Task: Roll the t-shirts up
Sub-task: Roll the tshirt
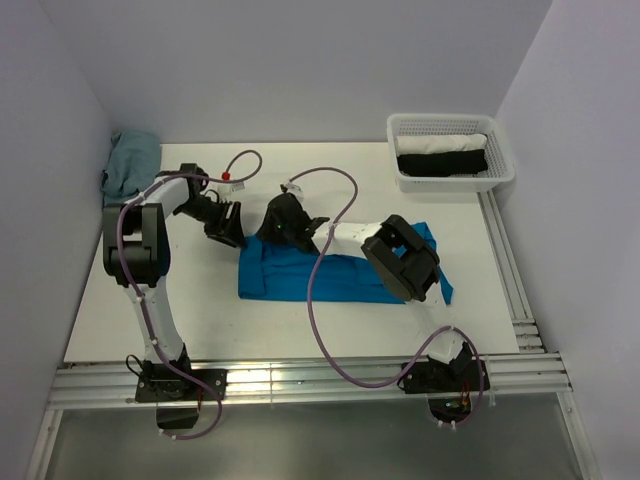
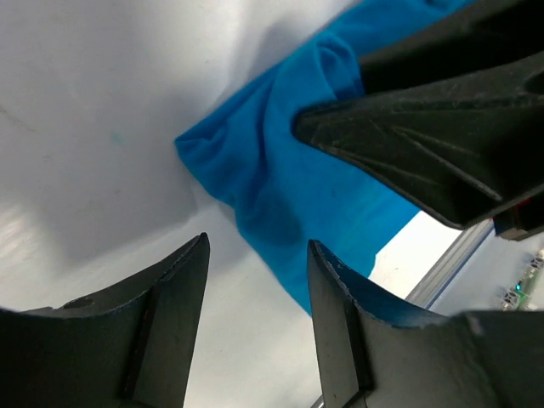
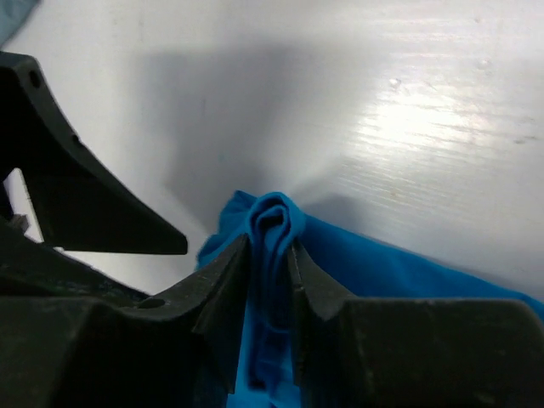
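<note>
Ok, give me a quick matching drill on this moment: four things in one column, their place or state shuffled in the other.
Things: 1 blue t-shirt; 2 white basket; 3 left gripper; 4 right gripper.
States: A far right corner of the table; B open, holding nothing; C lying mid-table as a folded band; D pinching a blue fold.
Pairs: 1-C; 2-A; 3-B; 4-D.

— That soft cotton t-shirt?
— Plain bright blue, no print.
— The mesh plastic basket?
— White, like the tabletop; a white cloth roll and a black cloth roll inside. The crumpled cloth is dull teal.
</note>
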Robot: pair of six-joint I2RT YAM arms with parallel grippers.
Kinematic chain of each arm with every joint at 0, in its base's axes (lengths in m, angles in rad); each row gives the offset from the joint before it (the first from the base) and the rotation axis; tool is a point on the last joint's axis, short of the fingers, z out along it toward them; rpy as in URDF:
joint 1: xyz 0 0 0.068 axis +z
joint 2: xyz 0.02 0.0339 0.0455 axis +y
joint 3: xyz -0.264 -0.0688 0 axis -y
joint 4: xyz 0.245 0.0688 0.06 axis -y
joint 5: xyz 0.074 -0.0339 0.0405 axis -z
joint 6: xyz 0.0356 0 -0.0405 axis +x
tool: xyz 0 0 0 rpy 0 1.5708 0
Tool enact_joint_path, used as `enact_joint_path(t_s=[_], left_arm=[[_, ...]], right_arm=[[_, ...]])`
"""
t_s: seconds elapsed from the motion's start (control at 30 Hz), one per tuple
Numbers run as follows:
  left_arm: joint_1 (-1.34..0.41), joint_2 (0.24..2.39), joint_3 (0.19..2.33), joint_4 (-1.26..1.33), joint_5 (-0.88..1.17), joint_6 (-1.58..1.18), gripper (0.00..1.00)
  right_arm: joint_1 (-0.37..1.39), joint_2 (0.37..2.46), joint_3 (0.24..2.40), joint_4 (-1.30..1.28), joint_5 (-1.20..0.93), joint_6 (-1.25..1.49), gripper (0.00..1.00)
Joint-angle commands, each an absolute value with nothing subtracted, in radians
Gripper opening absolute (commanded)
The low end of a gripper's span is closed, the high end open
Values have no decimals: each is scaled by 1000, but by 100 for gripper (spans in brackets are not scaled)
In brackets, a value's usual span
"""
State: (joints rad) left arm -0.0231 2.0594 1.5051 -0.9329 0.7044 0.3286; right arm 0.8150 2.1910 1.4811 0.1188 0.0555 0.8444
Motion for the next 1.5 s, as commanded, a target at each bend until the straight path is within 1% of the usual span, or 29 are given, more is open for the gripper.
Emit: enact_joint_path(t_s=[0.0,0.03,0.07,0.17,0.27,0.3,0.33,0.37,0.43,0.5,0.63,0.7,1.03,1.2,1.3,1.47], left_arm=[[-32,2068,1486,-917,770,364,55],[-38,2069,1482,-910,773,357,55],[-41,2072,1470,-894,770,348,55],[-51,2072,1444,-839,746,302,52],[-58,2054,1418,-787,688,246,44],[-61,2046,1408,-772,672,238,44],[-64,2033,1402,-755,661,230,42],[-67,2028,1396,-749,654,229,40],[-74,2020,1394,-744,635,210,35],[-80,2013,1396,-741,623,192,32],[-94,1996,1399,-745,595,172,30],[-106,1991,1401,-753,588,161,28],[-130,1991,1411,-770,566,146,27],[-132,1985,1413,-776,560,146,27],[-132,1983,1417,-784,560,147,27],[-132,1977,1424,-787,555,147,29]], right_arm=[[813,2146,1454,97,97,850,35],[818,2134,1451,91,104,848,38],[822,2131,1454,62,115,848,43],[834,2096,1445,8,170,857,47],[851,2004,1413,-59,259,891,47],[857,2003,1413,-84,259,891,48],[868,1976,1417,-112,312,893,48],[893,1968,1443,-176,336,893,49],[919,1956,1469,-219,365,884,49],[960,1960,1511,-256,379,882,49],[1026,2044,1626,-339,412,884,48],[1043,2072,1641,-334,410,882,48],[1080,2183,1729,-267,416,853,47],[1080,2227,1756,-276,489,839,46],[1080,2249,1772,-282,483,833,46],[1085,2289,1815,-373,480,870,47]])
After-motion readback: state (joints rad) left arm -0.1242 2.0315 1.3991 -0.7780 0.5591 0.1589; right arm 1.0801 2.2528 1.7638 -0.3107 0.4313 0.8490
